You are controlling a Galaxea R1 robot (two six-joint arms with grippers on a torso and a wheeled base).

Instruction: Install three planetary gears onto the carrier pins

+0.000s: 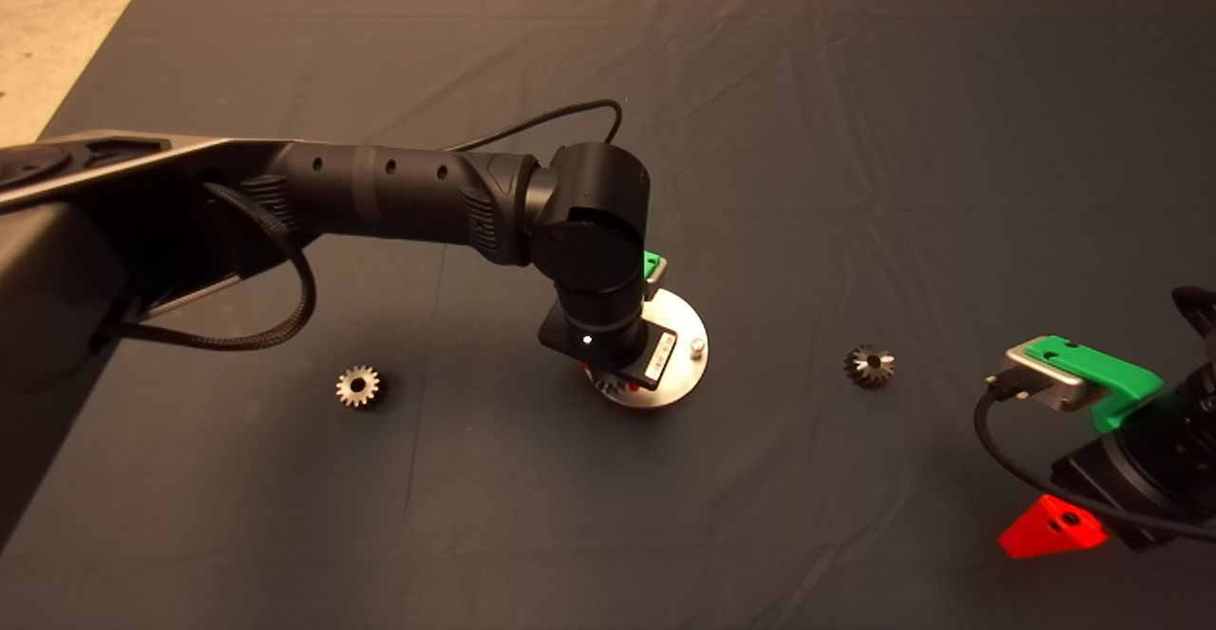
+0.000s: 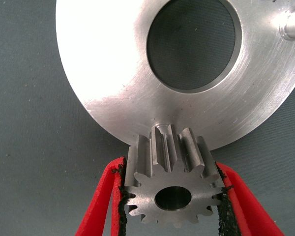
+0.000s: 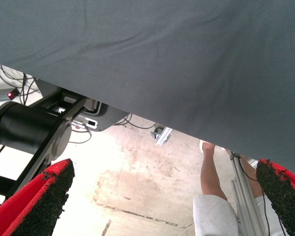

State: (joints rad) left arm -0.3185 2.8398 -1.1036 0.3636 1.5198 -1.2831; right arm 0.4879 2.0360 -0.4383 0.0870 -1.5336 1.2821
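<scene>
My left gripper (image 2: 173, 209) is shut on a planetary gear (image 2: 173, 189), a small silvery toothed wheel with a centre bore, its red fingers (image 2: 101, 196) pressing both sides. The gear hangs at the rim of the silver disc (image 2: 108, 69), which has a large central hole. One of the carrier pins (image 2: 292, 27) shows at the disc's far side. From above, the left arm covers most of the disc (image 1: 679, 321), with one pin (image 1: 697, 346) showing. Two more gears lie on the mat, one to the left (image 1: 359, 387) and one to the right (image 1: 869, 365).
My right gripper (image 1: 1050, 527) waits, open, at the mat's lower right edge. Its wrist view shows the dark mat (image 3: 187, 59), the floor beyond and a person's leg (image 3: 210, 172). The left arm's cable (image 1: 285, 316) loops over the mat at left.
</scene>
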